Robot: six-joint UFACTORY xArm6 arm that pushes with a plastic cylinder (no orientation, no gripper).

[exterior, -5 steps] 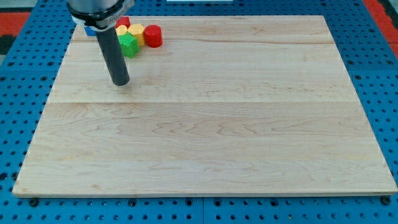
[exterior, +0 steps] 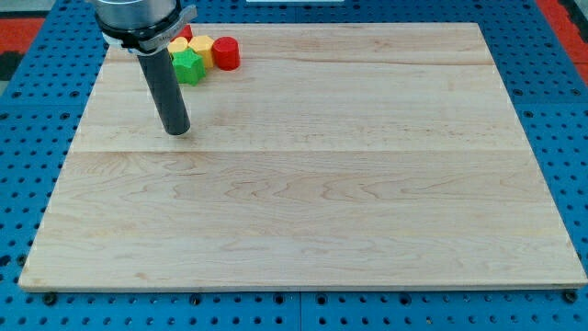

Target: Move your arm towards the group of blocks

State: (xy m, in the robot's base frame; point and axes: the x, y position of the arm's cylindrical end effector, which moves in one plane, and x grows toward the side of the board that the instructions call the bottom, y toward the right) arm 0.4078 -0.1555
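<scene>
A small group of blocks sits at the board's top left: a green block (exterior: 189, 65), a yellow block (exterior: 200, 49), a red cylinder (exterior: 227, 53), and another red block (exterior: 185, 32) partly hidden behind the arm. My tip (exterior: 176, 130) rests on the wooden board below the group, a short way below and slightly left of the green block, not touching any block. The rod and arm body cover part of the group's left side.
The wooden board (exterior: 303, 184) lies on a blue pegboard table (exterior: 28, 138). The arm's housing (exterior: 138, 18) stands at the top left edge.
My tip has shifted slightly down and to the left. The blocks have not moved.
</scene>
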